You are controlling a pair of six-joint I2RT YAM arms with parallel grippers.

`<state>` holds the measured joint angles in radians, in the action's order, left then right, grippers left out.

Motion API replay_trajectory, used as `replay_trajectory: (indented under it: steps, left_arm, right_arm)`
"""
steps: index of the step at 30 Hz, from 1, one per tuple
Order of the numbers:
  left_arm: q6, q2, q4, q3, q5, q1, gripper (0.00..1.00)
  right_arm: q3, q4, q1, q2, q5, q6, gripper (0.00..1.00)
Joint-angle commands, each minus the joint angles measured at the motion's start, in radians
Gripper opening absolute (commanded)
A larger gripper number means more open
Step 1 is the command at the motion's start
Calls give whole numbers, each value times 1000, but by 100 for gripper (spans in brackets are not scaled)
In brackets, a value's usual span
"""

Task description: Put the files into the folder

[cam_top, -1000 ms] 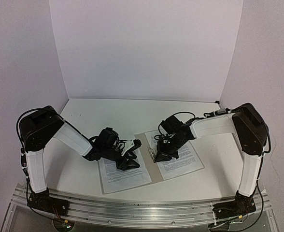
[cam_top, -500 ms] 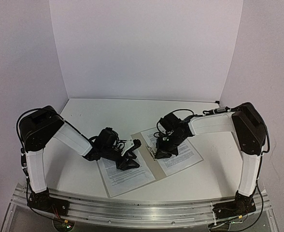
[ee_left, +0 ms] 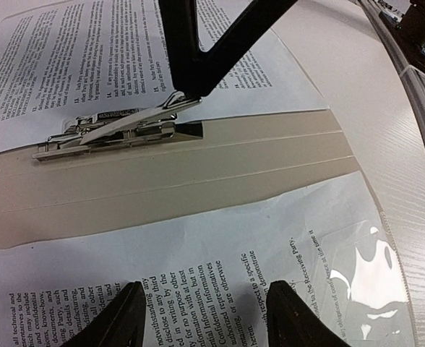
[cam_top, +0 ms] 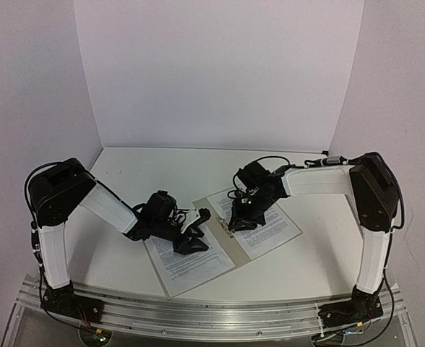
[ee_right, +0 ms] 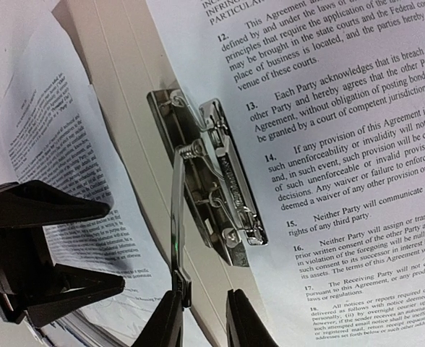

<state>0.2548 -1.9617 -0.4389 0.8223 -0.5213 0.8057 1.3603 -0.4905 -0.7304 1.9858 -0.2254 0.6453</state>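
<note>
The beige folder (cam_top: 225, 238) lies open on the table, its spine (ee_left: 198, 173) bare between two printed files. One file (cam_top: 192, 266) covers the left flap and another file (cam_top: 262, 220) the right flap. On the spine sits the metal clip (ee_right: 216, 170), whose thin lever (ee_right: 176, 217) stands raised. My right gripper (ee_right: 202, 325) is just over the spine, jaws a narrow gap apart, the lever's tip against its left finger (ee_right: 165, 322). My left gripper (ee_left: 209, 322) is open, its fingertips low over the left file (ee_left: 234, 253).
White walls enclose the table (cam_top: 162, 173) at the back and both sides. A metal rail (cam_top: 212, 318) runs along the near edge. The left gripper's fingers (ee_right: 53, 246) show in the right wrist view, close beside the clip.
The folder and both files have swung counter-clockwise on the table. My right gripper has moved up and left with the spine, and its jaws have parted a little. The left gripper has barely moved.
</note>
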Motion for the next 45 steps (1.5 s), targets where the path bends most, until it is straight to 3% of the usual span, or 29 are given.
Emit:
replay_trajectory:
  steps: [1, 12, 20, 25, 29, 34, 42, 45]
  left_arm:
    - [-12, -35, 154, -51, 38, -11, 57]
    - [-17, -32, 143, -61, 34, -14, 54]
    - [-18, -32, 137, -64, 27, -19, 51]
    - [-20, -32, 134, -67, 27, -21, 51]
    - [-20, -31, 132, -66, 27, -22, 51]
    - [-22, -28, 127, -69, 27, -23, 51]
    - [-23, -27, 124, -72, 25, -25, 51]
    - [-23, -28, 124, -72, 26, -25, 51]
  right_arm:
    - [16, -12, 9, -14, 9, -11, 24]
    - [24, 71, 9, -36, -55, 1, 27]
    - [12, 91, 9, -21, -65, 10, 36]
    - [21, 94, 9, -17, -69, 14, 32]
    - [49, 94, 9, -13, -69, 14, 21]
    - [14, 92, 9, -14, -48, 25, 15]
    - [-71, 90, 9, -15, -26, 51, 12]
    - [-106, 93, 9, -13, -25, 65, 18]
